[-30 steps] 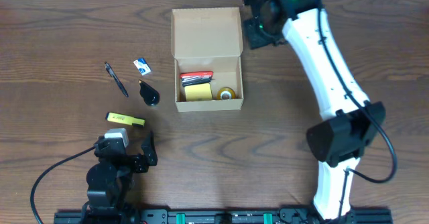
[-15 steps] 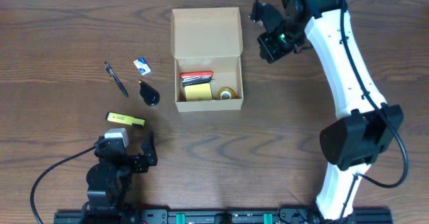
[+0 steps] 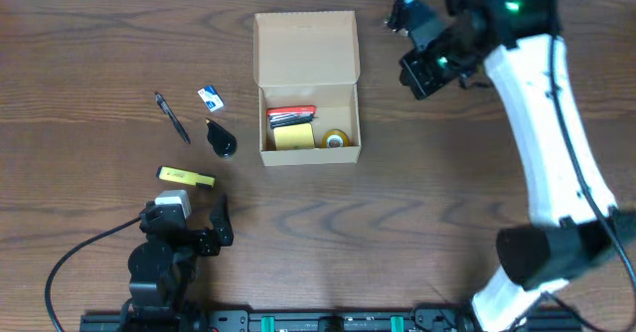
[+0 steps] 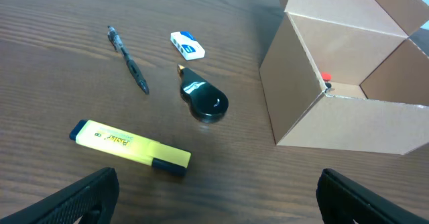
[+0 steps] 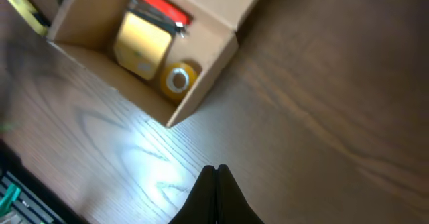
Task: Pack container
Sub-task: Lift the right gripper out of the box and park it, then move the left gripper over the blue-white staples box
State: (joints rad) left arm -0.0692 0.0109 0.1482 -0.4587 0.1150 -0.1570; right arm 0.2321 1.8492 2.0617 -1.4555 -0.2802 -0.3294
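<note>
The container [image 3: 305, 49] is an open tan cardboard box at the middle back of the table, its flap lid laid back. Inside lie a red item [image 3: 290, 111], a yellow sticky-note pad [image 3: 291, 136] and a tape roll [image 3: 336, 138]. My right gripper [image 3: 417, 74] hovers to the right of the box, shut and empty; its closed tips [image 5: 216, 167] point at bare table beside the box wall [image 5: 201, 83]. My left gripper [image 3: 194, 223] rests at the front left, open and empty, its fingers [image 4: 87, 194] wide apart over the wood.
Left of the box lie a black pen [image 3: 171, 116], a white-and-blue eraser [image 3: 210, 97], a black teardrop-shaped object [image 3: 221, 139] and a yellow highlighter [image 3: 186, 177]. The highlighter [image 4: 127, 145] is closest to my left gripper.
My right arm has swung to the right, away from the box's back right corner, staying shut. The left arm and the objects have not moved.
</note>
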